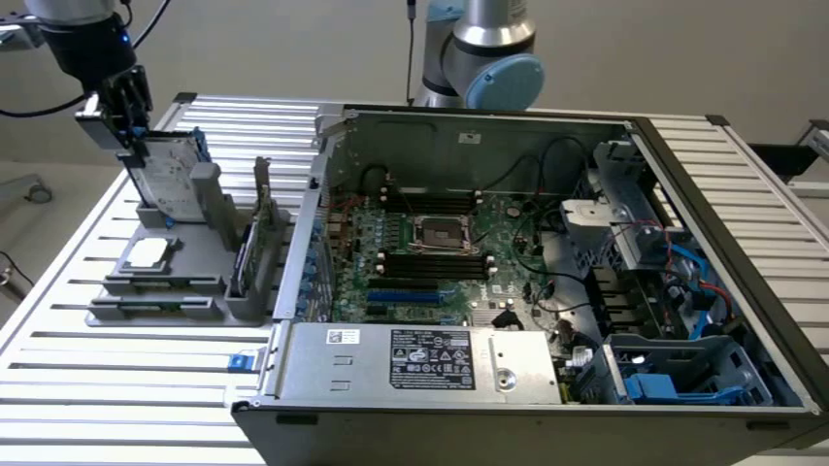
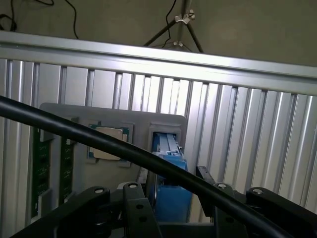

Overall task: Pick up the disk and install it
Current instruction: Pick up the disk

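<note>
Arm point(image 1: 81, 39) points straight down, jaws spread astride the upright disk point(image 1: 169, 170).

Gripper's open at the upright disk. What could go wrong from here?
1. The gripper sits at the top edge of the disk; closing off-centre might pinch only the blue carrier and tilt it in the grey stand.
2. The black cable crossing the wrist view could snag on the disk.

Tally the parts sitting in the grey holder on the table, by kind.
Disk in blue bracket: 1
Square silver chip: 1
Green circuit boards standing on edge: 3
Total: 5
</note>
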`<state>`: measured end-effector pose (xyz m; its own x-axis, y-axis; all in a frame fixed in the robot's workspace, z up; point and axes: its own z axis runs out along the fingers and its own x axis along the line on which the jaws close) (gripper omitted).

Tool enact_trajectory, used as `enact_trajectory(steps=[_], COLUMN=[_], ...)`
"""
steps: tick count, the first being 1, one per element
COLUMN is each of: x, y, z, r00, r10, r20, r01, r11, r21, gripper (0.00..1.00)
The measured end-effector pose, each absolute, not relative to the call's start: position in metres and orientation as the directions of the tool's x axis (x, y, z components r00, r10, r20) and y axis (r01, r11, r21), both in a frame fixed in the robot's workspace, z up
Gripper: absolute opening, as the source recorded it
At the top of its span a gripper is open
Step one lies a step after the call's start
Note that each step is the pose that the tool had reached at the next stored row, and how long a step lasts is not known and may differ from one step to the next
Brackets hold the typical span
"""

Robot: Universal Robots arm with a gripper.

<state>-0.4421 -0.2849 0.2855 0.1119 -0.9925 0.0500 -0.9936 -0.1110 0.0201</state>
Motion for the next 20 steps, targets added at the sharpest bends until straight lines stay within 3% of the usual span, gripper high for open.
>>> enact_trajectory(steps=[20], x=[-0.4421], y=[-0.2842], z=[0.2828], r00=[0.081], r10=[-0.995], r20=[0.052], r01=[-0.997], r11=[-0.08], r21=[0.02], gripper=[0.51])
